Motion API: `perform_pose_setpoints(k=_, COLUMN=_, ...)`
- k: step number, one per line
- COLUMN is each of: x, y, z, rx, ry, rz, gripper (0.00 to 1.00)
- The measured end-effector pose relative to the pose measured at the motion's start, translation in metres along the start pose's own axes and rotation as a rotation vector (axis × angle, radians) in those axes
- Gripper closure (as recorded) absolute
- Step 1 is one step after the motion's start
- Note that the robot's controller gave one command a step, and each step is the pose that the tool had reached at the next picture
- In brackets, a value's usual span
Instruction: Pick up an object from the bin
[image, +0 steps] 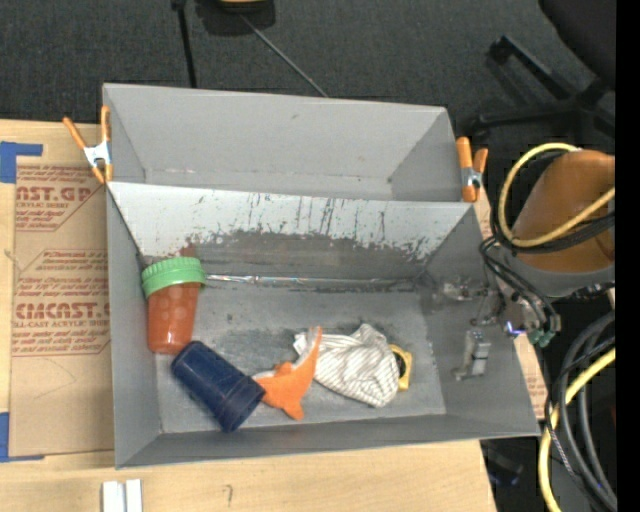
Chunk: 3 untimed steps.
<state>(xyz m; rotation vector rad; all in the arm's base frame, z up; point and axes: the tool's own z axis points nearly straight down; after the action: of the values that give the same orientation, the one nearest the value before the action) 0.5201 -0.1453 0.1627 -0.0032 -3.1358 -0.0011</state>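
My gripper (478, 345) hangs over the bin's right wall, apart from every loose thing. Nearest to it is a crumpled white striped cloth (352, 367) on the bin floor at front centre, with a small yellow piece (403, 366) poking out at its right edge. An orange plastic piece (291, 386) lies against the cloth's left side, one thin arm of it resting up over the cloth.
A dark blue cup (216, 386) lies on its side at the front left, touching the orange piece. An orange jar with a green lid (171, 305) leans against the left wall. The arm, with its orange cover and cables, stands to the right of the bin.
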Motion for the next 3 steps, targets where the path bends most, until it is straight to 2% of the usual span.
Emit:
perform_pose_setpoints(k=1, x=-0.002, y=0.001, z=-0.005, rx=0.002, ry=-0.007, rz=-0.002, gripper=0.00)
perform_pose_setpoints(k=2, x=-0.008, y=0.029, z=0.040, rx=0.004, ry=-0.013, rz=-0.062, gripper=0.00)
perform_pose_setpoints(k=3, x=-0.011, y=0.037, z=0.053, rx=0.001, ry=-0.007, rz=-0.080, gripper=0.00)
